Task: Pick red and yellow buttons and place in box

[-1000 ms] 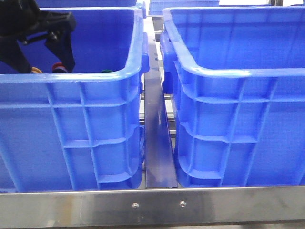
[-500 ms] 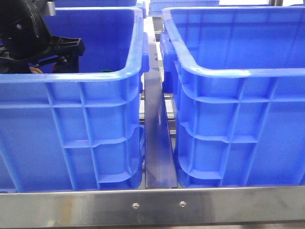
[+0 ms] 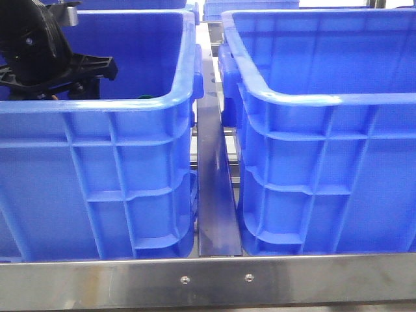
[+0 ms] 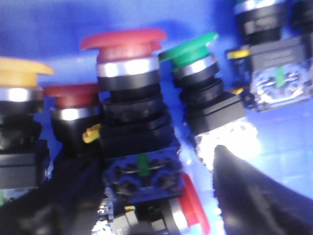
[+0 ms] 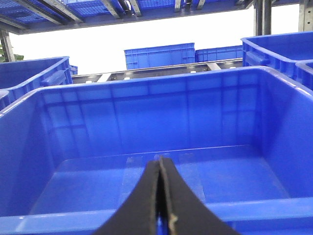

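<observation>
My left gripper (image 3: 73, 81) is down inside the left blue crate (image 3: 97, 107), its fingertips hidden behind the near wall. In the left wrist view it (image 4: 156, 164) is open, one finger (image 4: 254, 196) on each side of a red mushroom button (image 4: 124, 41) with a black body and blue contact block. A yellow button (image 4: 19, 73), a second red button (image 4: 71, 93) and a third red one (image 4: 193, 208) lie close by. My right gripper (image 5: 160, 160) is shut and empty above the box (image 5: 161, 83), the right blue crate (image 3: 312, 97), whose floor is bare.
A green button (image 4: 188, 51) and another button with a blue block (image 4: 276, 73) lie beside the red one. A steel rail (image 3: 214, 195) runs between the two crates and a steel bar (image 3: 214, 279) crosses the front. More blue crates (image 5: 159, 55) stand behind.
My left gripper has dropped lower into the left crate and turned, so its fingers now sit below the rim among the buttons. The right gripper has not moved.
</observation>
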Robot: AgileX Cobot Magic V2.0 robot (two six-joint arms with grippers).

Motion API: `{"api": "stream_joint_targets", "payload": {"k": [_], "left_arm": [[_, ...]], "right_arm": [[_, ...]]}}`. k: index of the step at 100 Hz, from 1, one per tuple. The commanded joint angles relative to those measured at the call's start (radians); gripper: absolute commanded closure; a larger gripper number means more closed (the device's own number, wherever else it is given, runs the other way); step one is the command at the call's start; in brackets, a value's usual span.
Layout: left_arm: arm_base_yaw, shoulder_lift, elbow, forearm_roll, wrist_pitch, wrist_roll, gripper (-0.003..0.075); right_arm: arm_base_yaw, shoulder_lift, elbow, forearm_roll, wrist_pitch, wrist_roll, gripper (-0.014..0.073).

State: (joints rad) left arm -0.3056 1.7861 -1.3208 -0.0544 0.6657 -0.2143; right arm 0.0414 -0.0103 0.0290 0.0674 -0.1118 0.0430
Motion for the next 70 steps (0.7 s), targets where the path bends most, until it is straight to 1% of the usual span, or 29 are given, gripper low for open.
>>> {"api": "stream_joint_targets", "payload": {"k": [1, 4, 9, 11, 16, 20, 34, 52, 70], "left_arm": [[-0.003, -0.043, -0.031, 0.0, -0.031, -0.01, 0.0403], [-0.003, -0.043, -0.033, 0.0, -0.031, -0.01, 0.0447], [-0.003, -0.047, -0.033, 0.0, -0.035, -0.01, 0.055], [-0.003, -0.048, -0.033, 0.0, -0.037, -0.01, 0.0577], [-0.003, -0.053, -0.033, 0.0, -0.04, -0.01, 0.0685], [-0.003, -0.06, -0.033, 0.003, -0.041, -0.01, 0.0743], [-0.003, -0.104, -0.033, 0.022, -0.023, -0.007, 0.0739], [-0.016, -0.212, -0.022, 0.071, 0.02, 0.002, 0.0739], [-0.085, -0.376, 0.05, 0.086, 0.009, 0.021, 0.0739]], "right_arm": [[0.0, -0.021, -0.016, -0.008, -0.085, 0.001, 0.069], [0.0, -0.021, -0.016, -0.008, -0.085, 0.001, 0.069], [0.0, -0.021, -0.016, -0.008, -0.085, 0.001, 0.069], [0.0, -0.021, -0.016, -0.008, -0.085, 0.001, 0.069], [0.0, -0.021, -0.016, -0.008, -0.085, 0.001, 0.069], [0.0, -0.021, -0.016, -0.008, -0.085, 0.001, 0.069], [0.0, -0.021, -0.016, -0.008, -0.085, 0.001, 0.069], [0.0, -0.021, -0.016, -0.008, -0.085, 0.001, 0.069], [0.0, -0.021, -0.016, -0.008, -0.085, 0.001, 0.069]]}}
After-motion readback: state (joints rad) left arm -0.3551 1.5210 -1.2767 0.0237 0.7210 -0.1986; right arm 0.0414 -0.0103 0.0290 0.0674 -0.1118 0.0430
